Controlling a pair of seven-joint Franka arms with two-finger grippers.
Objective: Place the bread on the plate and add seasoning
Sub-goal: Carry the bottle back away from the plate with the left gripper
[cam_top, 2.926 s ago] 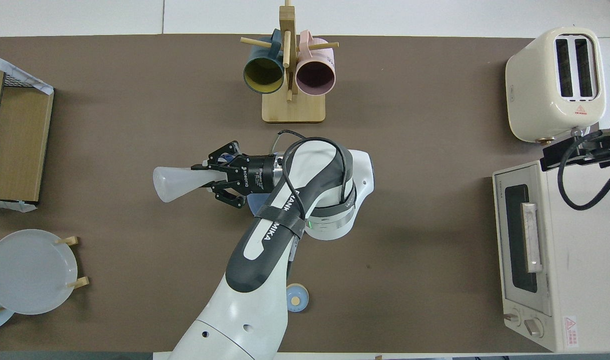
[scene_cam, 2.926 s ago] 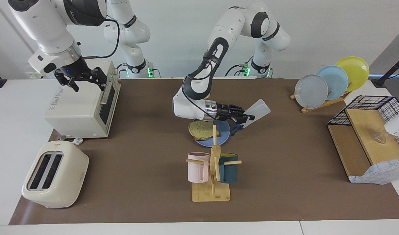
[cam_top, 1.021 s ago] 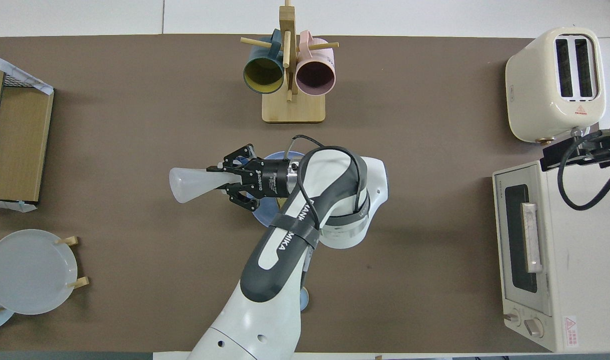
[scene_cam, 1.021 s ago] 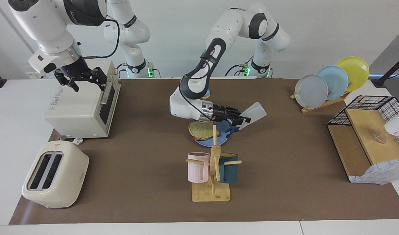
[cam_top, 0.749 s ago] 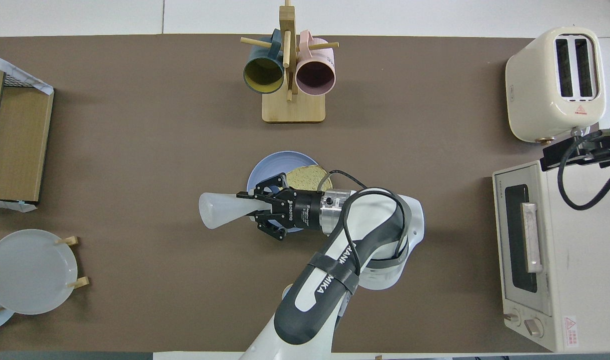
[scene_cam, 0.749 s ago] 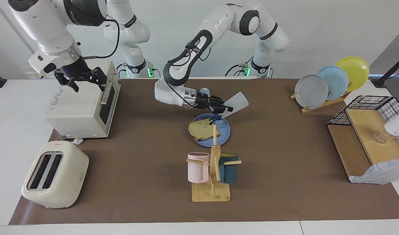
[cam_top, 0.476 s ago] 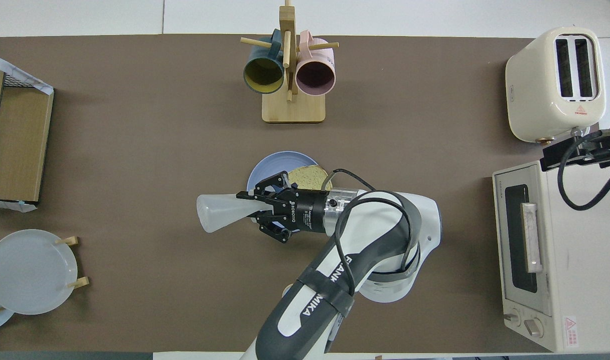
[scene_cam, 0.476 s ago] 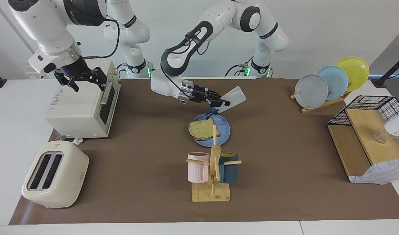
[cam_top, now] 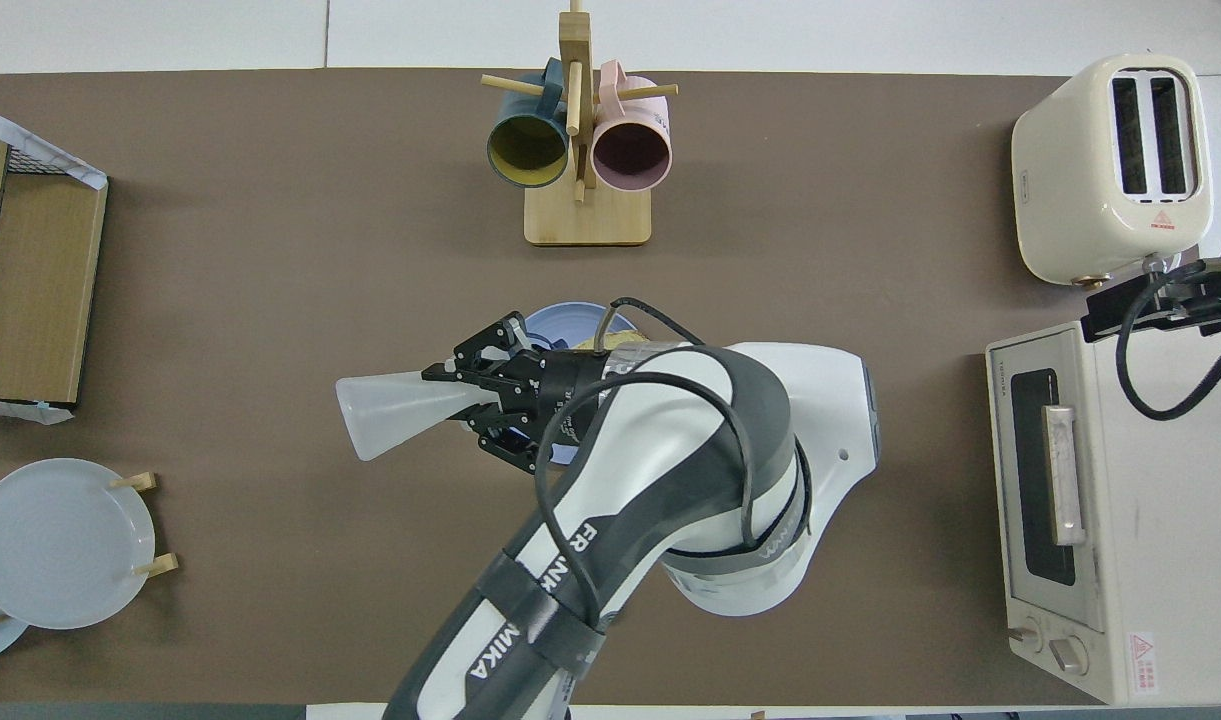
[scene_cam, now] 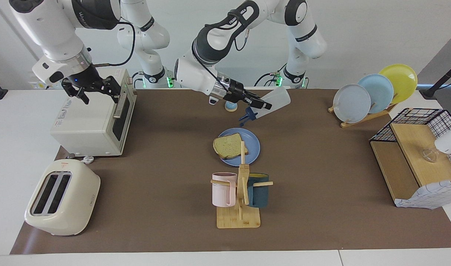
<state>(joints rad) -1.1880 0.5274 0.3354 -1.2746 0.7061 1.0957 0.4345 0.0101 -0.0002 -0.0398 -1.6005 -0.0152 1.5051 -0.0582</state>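
Note:
The bread lies flat on the blue plate in the middle of the mat. My left gripper is up in the air over the plate's edge on the robots' side, shut on the seasoning bottle near its neck. The bottle is tilted, base up and dark blue cap hanging low. In the overhead view the left gripper and bottle cover part of the plate, and the arm hides most of the bread. My right gripper waits open over the toaster oven.
A toaster oven and a toaster stand at the right arm's end. A mug rack stands farther from the robots than the plate. A small bell is near the robots. A plate rack and wire shelf fill the left arm's end.
My left gripper has risen from low over the plate and bread, drawing back toward the robots with the bottle still in it. The right arm has not moved.

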